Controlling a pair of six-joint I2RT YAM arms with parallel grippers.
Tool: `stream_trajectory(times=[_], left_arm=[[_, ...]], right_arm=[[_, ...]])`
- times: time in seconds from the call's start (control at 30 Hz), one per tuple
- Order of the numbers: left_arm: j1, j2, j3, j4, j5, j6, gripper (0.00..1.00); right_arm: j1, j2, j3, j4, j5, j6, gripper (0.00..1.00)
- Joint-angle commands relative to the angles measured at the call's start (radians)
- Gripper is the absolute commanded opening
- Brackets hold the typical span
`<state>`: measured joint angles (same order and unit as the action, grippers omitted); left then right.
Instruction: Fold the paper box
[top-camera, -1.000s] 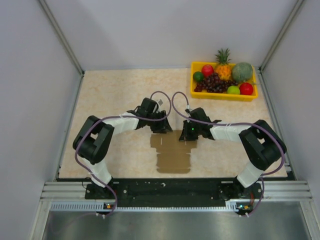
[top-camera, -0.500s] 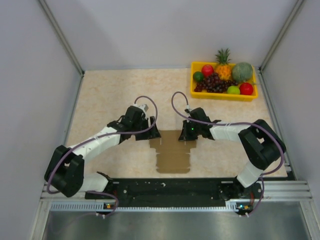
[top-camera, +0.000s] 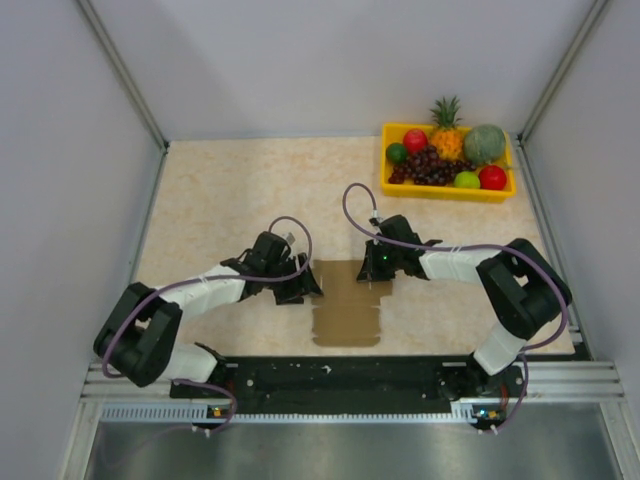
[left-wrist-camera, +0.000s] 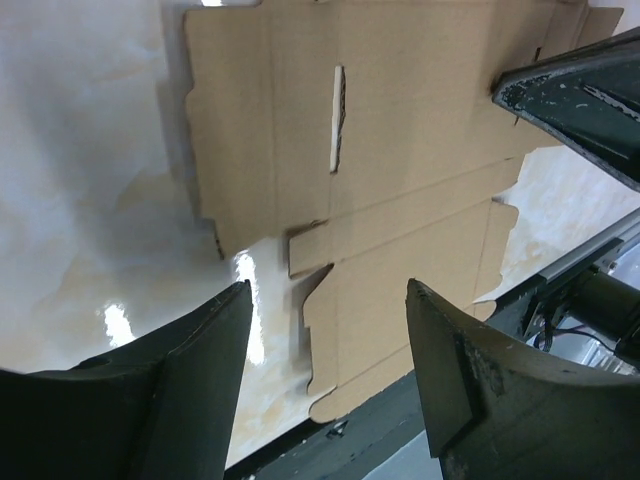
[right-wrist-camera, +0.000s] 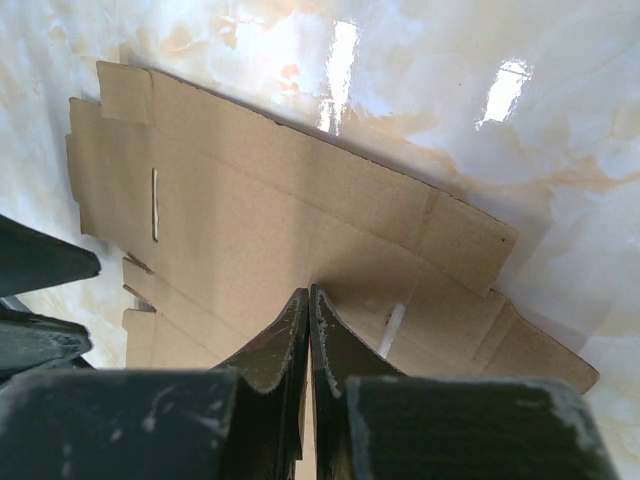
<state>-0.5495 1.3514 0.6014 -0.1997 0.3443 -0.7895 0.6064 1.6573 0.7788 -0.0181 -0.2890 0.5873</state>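
Plainly, we see the paper box (top-camera: 347, 303) flat on the surface (top-camera: 220, 190) between our arms; left gripper (top-camera: 302, 288) gapes open by its left edge, right gripper (top-camera: 375, 272) pinched closed atop it.

The paper box (left-wrist-camera: 400, 150) lies flat on the glossy table (left-wrist-camera: 90, 150) — a notched brown sheet with two slits. The left gripper (left-wrist-camera: 328, 300) hangs above, fingers spread, gripping nothing — the right gripper (left-wrist-camera: 540, 90) pokes in top right.

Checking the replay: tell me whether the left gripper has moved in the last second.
Yes. The left gripper has pulled back toward the near side and slightly left, from the far-left corner of the paper box to beside its left edge.
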Motion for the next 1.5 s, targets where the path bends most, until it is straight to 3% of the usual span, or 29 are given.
stream_trajectory(times=[0.0,0.4,0.77,1.13,1.47], left_arm=[[-0.035,0.083,0.047,0.106,0.028,-0.053,0.67],[-0.084,0.121,0.06,0.118,-0.01,-0.125,0.65],[-0.164,0.057,0.135,0.074,-0.129,-0.123,0.62],[-0.179,0.16,0.159,0.172,-0.067,-0.148,0.62],[-0.146,-0.11,0.124,-0.056,-0.278,0.016,0.81]], right_arm=[[0.007,0.015,-0.021,0.001,0.019,-0.009,0.0],[0.006,0.01,-0.023,0.003,0.016,-0.004,0.0],[0.007,0.016,-0.021,0.003,0.016,0.002,0.0],[0.007,0.019,-0.038,0.01,0.008,0.017,0.0],[0.009,0.01,-0.03,0.01,-0.013,-0.003,0.0]])
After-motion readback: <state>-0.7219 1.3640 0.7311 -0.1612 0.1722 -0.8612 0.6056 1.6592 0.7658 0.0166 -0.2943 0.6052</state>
